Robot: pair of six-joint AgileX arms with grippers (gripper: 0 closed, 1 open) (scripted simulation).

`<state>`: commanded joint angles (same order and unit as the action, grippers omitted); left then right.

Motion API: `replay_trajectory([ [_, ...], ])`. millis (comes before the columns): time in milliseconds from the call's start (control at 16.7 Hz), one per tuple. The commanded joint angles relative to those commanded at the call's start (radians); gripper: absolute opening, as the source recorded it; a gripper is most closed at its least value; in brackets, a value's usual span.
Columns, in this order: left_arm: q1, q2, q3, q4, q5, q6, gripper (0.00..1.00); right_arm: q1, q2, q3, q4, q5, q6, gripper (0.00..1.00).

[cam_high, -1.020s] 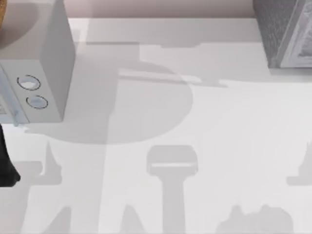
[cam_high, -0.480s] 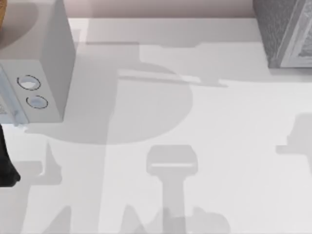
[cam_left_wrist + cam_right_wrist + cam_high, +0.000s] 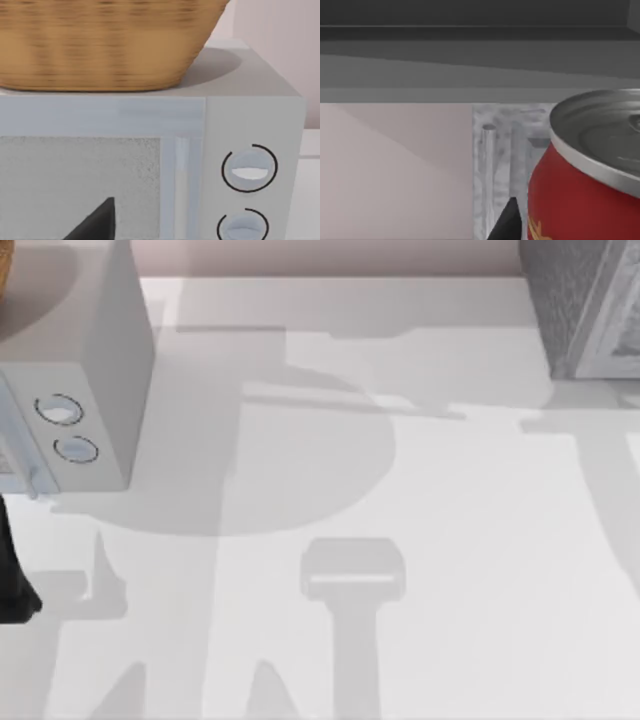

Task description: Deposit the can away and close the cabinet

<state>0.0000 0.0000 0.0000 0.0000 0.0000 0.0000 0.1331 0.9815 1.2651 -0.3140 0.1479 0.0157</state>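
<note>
Red can (image 3: 585, 185) sits upright right against my right gripper's dark fingertip (image 3: 507, 220), apparently held, with the grey cabinet (image 3: 510, 150) just beyond it.

One red can with silver-grey top (image 3: 580, 200); one woven tan basket (image 3: 100, 45) atop one grey microwave (image 3: 150, 150) bearing two round dials (image 3: 249, 170).

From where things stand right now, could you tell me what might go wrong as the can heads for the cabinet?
1. In the right wrist view the can sits close to the camera, with a grey ledge just above; its rim could clip that ledge.
2. The grip on the can is hidden, so a slip cannot be ruled out.
3. The grey cabinet stands at the table's far right corner, leaving little room.
</note>
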Motion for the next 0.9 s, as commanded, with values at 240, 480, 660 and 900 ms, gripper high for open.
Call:
replay_trajectory([
  [240, 0.000, 0.000, 0.000, 0.000, 0.000, 0.000, 1.00, 0.032, 0.223, 0.311, -0.069, 0.031, 0.001, 0.00],
  [480, 0.000, 0.000, 0.000, 0.000, 0.000, 0.000, 1.00, 0.050, 0.337, 0.465, -0.104, 0.047, 0.002, 0.00],
  [660, 0.000, 0.000, 0.000, 0.000, 0.000, 0.000, 1.00, 0.052, 0.347, 0.478, -0.107, 0.048, 0.002, 0.00],
  [900, 0.000, 0.000, 0.000, 0.000, 0.000, 0.000, 1.00, 0.048, 0.346, 0.477, -0.107, 0.046, 0.004, 0.00],
])
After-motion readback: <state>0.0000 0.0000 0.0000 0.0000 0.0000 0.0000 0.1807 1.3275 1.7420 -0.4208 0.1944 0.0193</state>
